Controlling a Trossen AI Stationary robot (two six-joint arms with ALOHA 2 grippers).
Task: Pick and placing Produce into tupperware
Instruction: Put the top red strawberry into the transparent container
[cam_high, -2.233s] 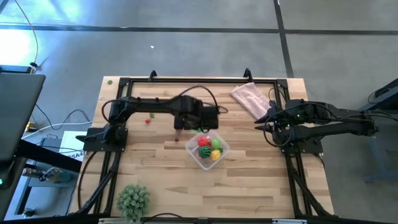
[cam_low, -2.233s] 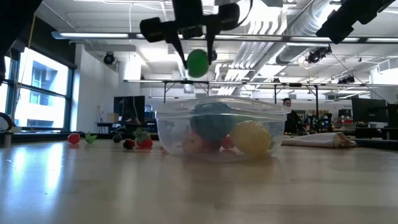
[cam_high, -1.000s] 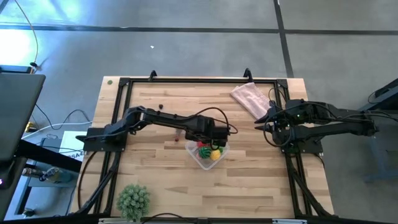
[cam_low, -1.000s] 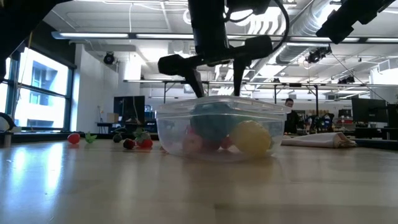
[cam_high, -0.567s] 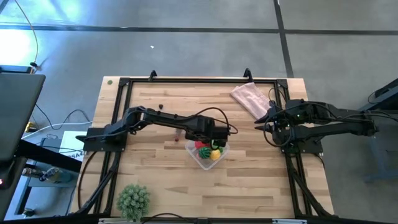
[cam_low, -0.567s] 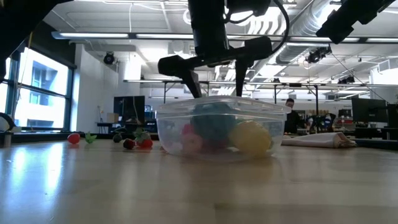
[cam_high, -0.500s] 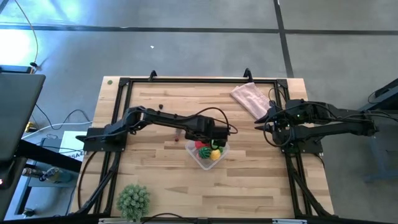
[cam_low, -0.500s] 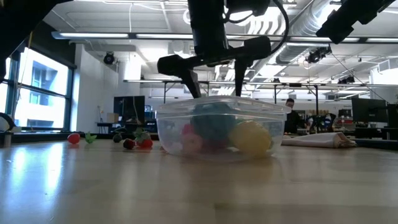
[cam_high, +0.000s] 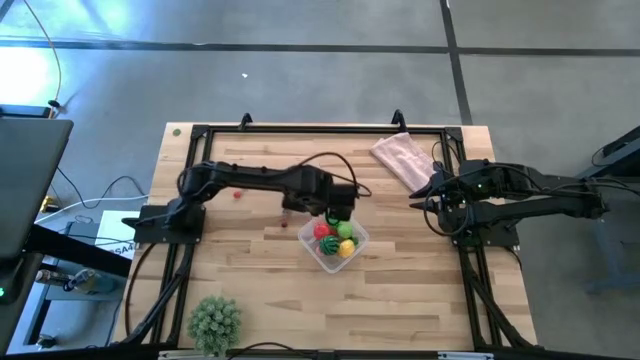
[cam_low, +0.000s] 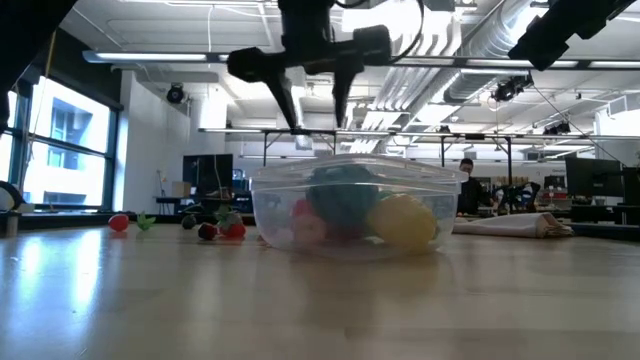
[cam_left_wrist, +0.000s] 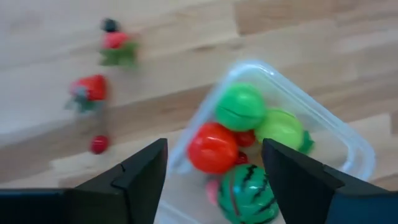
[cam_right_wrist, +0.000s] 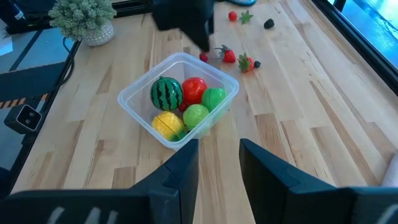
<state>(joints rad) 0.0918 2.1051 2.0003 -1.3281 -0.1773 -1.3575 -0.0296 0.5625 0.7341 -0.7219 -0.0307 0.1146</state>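
- Left gripper (cam_low: 312, 110) empty, jaws parted wide, poised above the far rim of the tupperware (cam_low: 346, 208) and clear of it; in the left wrist view the two dark fingers (cam_left_wrist: 140, 171) frame the container's open mouth with nothing between them.
- Right gripper (cam_right_wrist: 217, 165) parked at the table's right side, well apart from the container; jaws standing narrowly parted, nothing held.
- Step in hand, by judgement: a release into the container just finished, with a reach for the next loose piece to come.
- Next move calls for a swing to the scattered pieces beside the container, a drop over one of them with jaws wide, and a careful pinch, each piece being small and likely to roll.
- Inside the tupperware: a striped watermelon (cam_right_wrist: 166, 93), a red round fruit (cam_right_wrist: 194, 89), two green pieces (cam_right_wrist: 214, 98), and a yellow piece (cam_right_wrist: 165, 125), packed close and touching.
- Still loose on the wood near the container: a small red ball (cam_left_wrist: 98, 144) just beside its wall, two strawberry-like pieces (cam_left_wrist: 90, 90); farther off, a red piece (cam_right_wrist: 232, 16), a green leafy bit (cam_right_wrist: 245, 17) and a dark berry (cam_right_wrist: 268, 23).
- Off to the edges: a pink cloth (cam_high: 400, 158) at the far right of the table, a spiky potted plant (cam_high: 215, 322) at the near left corner.
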